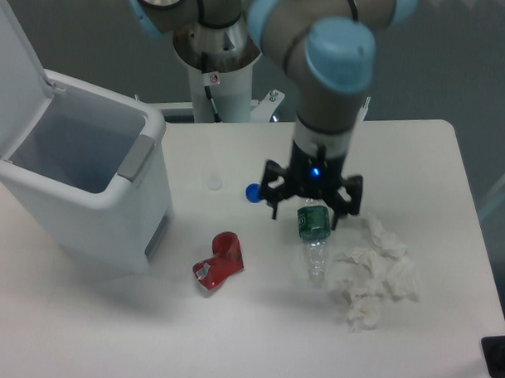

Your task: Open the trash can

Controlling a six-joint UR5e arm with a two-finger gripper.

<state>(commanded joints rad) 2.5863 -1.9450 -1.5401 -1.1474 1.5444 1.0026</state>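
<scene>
Smooth white plastic trash can (pixel 86 196). Matt white table (pixel 231 329). Clear, crinkled plastic bottle (pixel 314 241) with green label. Crumpled white tissue paper (pixel 374 276). Glossy blue plastic cap (pixel 252 192). Shiny red crushed object (pixel 219 261).
</scene>
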